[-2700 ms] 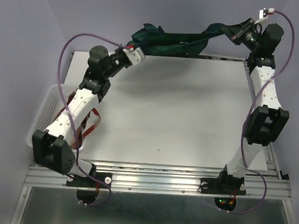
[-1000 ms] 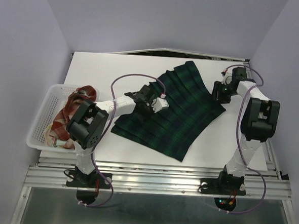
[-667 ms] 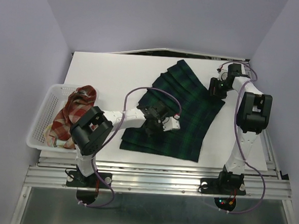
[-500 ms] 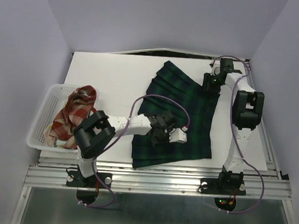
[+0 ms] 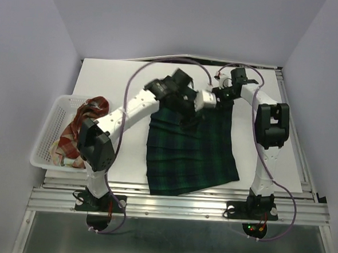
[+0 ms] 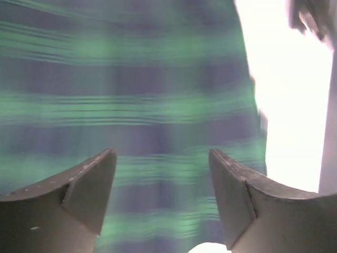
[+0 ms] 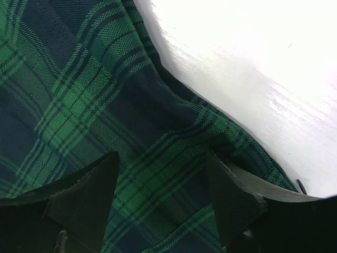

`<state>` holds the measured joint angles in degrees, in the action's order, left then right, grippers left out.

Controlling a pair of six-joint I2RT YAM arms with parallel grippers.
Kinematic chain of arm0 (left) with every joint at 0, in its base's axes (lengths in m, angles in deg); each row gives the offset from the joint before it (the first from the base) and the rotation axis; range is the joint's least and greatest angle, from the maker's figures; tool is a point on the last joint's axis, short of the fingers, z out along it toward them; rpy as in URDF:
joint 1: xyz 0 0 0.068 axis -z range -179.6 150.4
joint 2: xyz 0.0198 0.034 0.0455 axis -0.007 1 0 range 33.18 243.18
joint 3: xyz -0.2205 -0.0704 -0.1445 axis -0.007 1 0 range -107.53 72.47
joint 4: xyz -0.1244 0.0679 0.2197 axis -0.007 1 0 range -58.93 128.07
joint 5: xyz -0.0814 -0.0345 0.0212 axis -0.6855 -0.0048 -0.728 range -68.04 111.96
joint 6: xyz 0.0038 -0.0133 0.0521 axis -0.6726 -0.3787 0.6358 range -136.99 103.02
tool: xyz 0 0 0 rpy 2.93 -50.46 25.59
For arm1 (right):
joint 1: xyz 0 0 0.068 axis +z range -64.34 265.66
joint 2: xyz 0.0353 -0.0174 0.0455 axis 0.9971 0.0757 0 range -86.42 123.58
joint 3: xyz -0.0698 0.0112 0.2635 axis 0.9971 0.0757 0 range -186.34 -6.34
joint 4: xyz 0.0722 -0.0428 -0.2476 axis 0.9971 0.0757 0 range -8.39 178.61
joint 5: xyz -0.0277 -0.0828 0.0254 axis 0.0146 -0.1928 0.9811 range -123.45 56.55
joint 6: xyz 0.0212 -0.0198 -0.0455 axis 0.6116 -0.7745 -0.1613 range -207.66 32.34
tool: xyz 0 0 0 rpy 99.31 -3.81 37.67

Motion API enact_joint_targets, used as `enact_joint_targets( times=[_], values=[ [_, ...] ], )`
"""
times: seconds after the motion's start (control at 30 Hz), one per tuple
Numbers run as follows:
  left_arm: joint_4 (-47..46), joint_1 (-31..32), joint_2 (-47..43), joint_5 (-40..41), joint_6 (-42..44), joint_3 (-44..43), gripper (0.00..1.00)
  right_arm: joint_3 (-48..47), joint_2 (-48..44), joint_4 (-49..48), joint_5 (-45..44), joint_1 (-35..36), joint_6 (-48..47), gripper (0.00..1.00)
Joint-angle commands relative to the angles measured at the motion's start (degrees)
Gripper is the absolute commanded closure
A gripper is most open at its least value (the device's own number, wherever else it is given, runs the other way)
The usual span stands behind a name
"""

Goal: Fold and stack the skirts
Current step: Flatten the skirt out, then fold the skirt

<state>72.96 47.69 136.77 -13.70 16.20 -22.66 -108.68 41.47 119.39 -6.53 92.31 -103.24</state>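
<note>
Top cam: fixed, high behind the arm bases [image 5: 101, 202], looking down and forward over the whole table [image 5: 114, 83]. Left wrist cam: close above the dark green-navy plaid skirt [image 5: 190, 156], blurred. Right wrist cam: closer, sharp, on skirt edge against table. All three share that skirt.

My left gripper [image 5: 200, 102] is moving well above the plaid skirt, and my right gripper [image 5: 219, 96] is low at the skirt's [image 5: 190, 156] far right corner.
</note>
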Motion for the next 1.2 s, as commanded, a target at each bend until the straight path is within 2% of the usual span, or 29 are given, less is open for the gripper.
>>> enact_joint_targets(
  times=[0.0,0.03,0.07,0.13,0.17,0.2,0.23,0.3,0.33,0.37,0.43,0.57,0.63,0.77,0.9,1.0,1.03,1.17],
  values=[
    [4.6,-12.0,3.9,-5.2,4.0,-18.6,0.16,-1.6,-4.4,2.1,2.3,-0.5,-2.4,0.26],
    [5.5,-15.4,6.5,-4.4,4.6,-22.5,0.16,-2.8,-4.5,2.1,2.3,-0.5,-2.2,0.25],
    [5.7,-16.9,12.1,-3.5,4.9,-30.6,0.15,-5.5,-4.4,2.2,2.3,-0.5,-2.0,0.24],
    [4.8,-20.5,20.5,-1.9,4.7,-38.8,0.13,-9.4,-4.1,2.5,1.4,-0.5,-2.4,0.2],
    [3.6,-21.3,23.2,0.5,4.1,-45.5,0.11,-10.8,-3.2,2.8,1.0,-0.5,-2.7,0.19],
    [2.0,-21.8,25.1,1.5,3.6,-47.3,0.08,-12.0,-2.7,3.0,0.3,-0.5,-2.8,0.17],
    [-3.6,-22.7,27.3,2.4,2.7,-47.7,0.04,-13.1,-2.1,3.5,-1.7,-0.5,-3.7,0.15],
    [-11.4,-22.9,27.7,6.3,1.2,-43.0,0.01,-16.1,-0.6,4.1,-3.6,-0.5,-4.5,0.14],
    [-19.1,-23.0,27.6,7.4,0.8,-40.9,0.01,-16.7,0.5,4.1,-5.6,-0.5,-4.8,0.13],
    [-22.6,-23.1,28.0,8.5,0.3,-37.7,0.01,-17.4,1.2,4.1,-5.8,-0.5,-4.7,0.12],
    [-27.3,-23.4,29.6,10.1,-2.3,-37.8,0.01,-19.5,3.3,3.9,-5.0,-0.5,-3.6,0.12],
    [-27.6,-23.9,36.8,9.6,-5.9,-44.7,0.01,-22.5,6.4,0.9,-1.1,-0.5,0.7,0.12],
    [-28.2,-23.9,38.1,10.3,-5.1,-44.7,0.01,-25.3,8.1,0.3,-0.6,0.1,2.4,0.12],
    [-24.6,-23.7,41.7,13.9,-1.8,-44.6,0.03,-28.6,11.5,1.9,-1.3,0.6,2.9,0.13],
    [-18.1,-23.7,43.4,18.7,1.5,-43.8,0.03,-26.0,10.2,2.6,-3.7,0.6,-4.4,0.13],
    [-10.7,-23.7,43.5,18.4,3.5,-42.6,0.09,-26.3,11.1,4.8,-8.0,0.6,-9.2,0.14],
    [-7.9,-23.7,43.2,18.2,3.7,-41.6,0.14,-26.5,11.8,6.1,-10.6,0.6,-11.4,0.15],
    [-6.1,-23.8,37.4,16.5,3.2,-31.0,0.23,-24.0,11.0,7.2,-10.2,0.6,-14.0,0.17]
  ],
)
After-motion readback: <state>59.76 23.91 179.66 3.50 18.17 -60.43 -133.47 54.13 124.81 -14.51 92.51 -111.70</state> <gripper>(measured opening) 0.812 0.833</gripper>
